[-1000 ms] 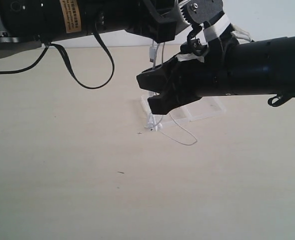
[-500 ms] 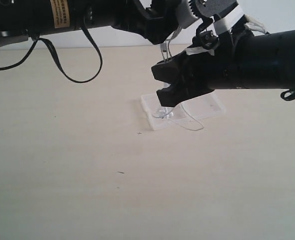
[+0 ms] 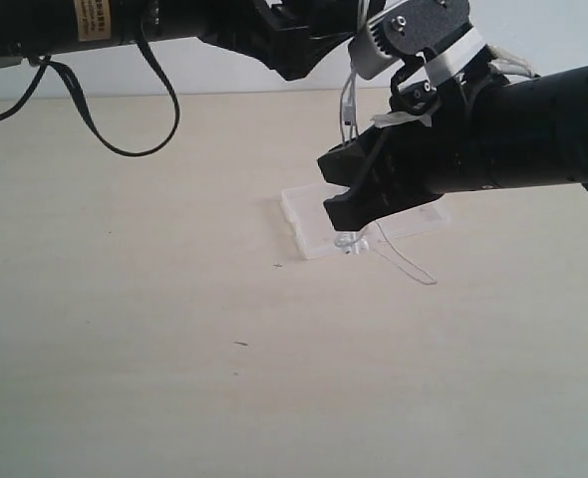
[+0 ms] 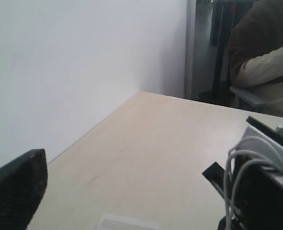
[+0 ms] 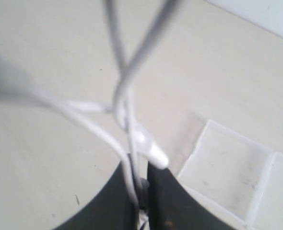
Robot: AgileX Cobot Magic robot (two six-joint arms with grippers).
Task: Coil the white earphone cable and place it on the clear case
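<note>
White earphone cable (image 3: pixel 348 108) runs upright from my right pincer (image 3: pixel 336 194), clamped on it above the clear case (image 3: pixel 307 214); a loop hangs rightward. Left pincer (image 3: pixel 309 50): open.

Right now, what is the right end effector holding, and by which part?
The right end effector grips the white earphone cable where its strands bunch, beside a small white piece.

1. The pale beige matte tabletop (image 3: pixel 125 398) is carrying everything here but the earphone cable.
2. A small flat clear plastic case (image 3: pixel 304 214) with two hinged halves is lying open on it, toward the far edge.
3. A loop of thin white earphone cable (image 3: pixel 421 276) is hanging in the air above the surface.
4. A couple of tiny dark specks (image 3: pixel 241 344) are sitting nearer the camera.
</note>
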